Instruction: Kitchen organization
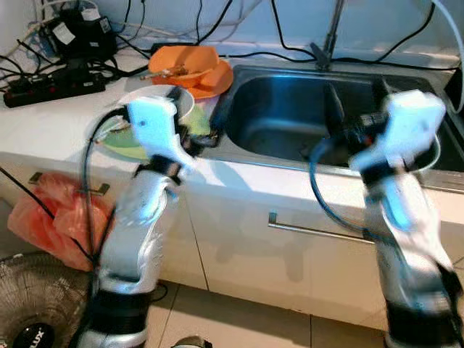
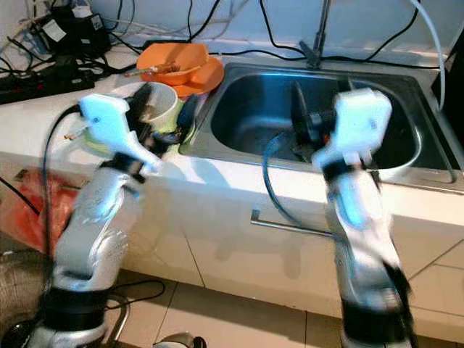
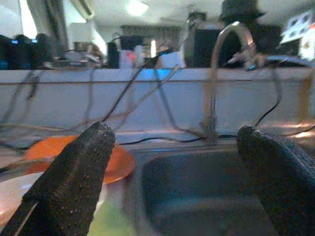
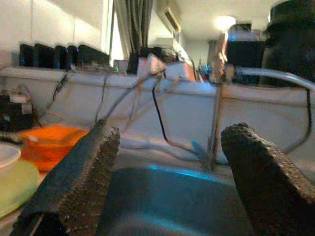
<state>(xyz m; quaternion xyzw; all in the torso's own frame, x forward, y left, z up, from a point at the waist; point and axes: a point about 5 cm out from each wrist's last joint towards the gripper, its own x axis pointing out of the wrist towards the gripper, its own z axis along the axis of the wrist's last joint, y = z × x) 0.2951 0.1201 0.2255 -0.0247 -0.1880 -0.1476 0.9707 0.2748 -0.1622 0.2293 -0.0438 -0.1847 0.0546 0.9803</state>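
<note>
Here both tools point(image 3: 172, 187) point(image 4: 167, 187) gape, empty, the left over the counter, the right over the sink point(image 1: 290, 109).

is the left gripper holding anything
No, the left gripper is open, with the sink, tap and wall seen between its fingers.

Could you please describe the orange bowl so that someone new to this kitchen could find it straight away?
Start at the steel sink set into the white counter. Just past its back left corner sits the orange bowl on an orange plate. It is the only orange bowl; the nearer bowl is white, on a green plate.
</note>
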